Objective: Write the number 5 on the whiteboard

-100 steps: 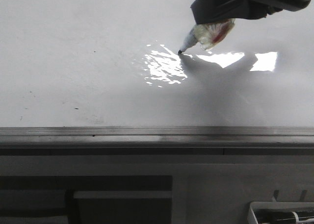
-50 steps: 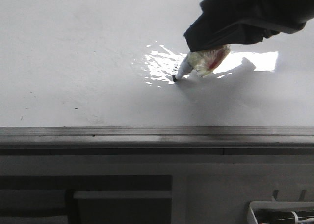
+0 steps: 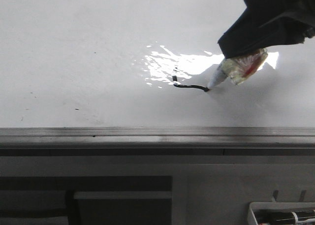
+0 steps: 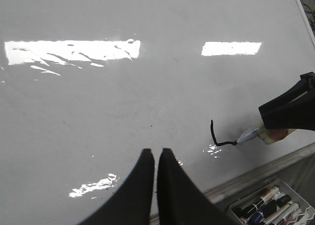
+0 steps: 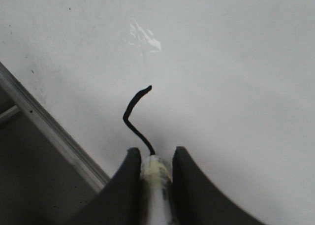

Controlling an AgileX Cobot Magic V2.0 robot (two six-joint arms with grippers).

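Observation:
The whiteboard (image 3: 74,48) is a glossy white board with a glare patch and a grey edge rail. On it is a thin black marker line (image 3: 187,86): a short upright tick joined to a horizontal bar. It also shows in the left wrist view (image 4: 216,136) and the right wrist view (image 5: 134,114). My right gripper (image 5: 153,156) is shut on a tape-wrapped marker (image 3: 231,70) whose tip touches the board at the bar's right end. My left gripper (image 4: 154,153) is shut and empty above the board, left of the line.
The grey aluminium rail (image 3: 157,134) runs along the board's near edge. A white tray with several markers (image 4: 268,208) stands beyond the rail at the right. Tiny black specks (image 3: 76,108) dot the board.
The marker came down and left onto the board, made a short tick, then moved right drawing the horizontal bar. No line was on the board before.

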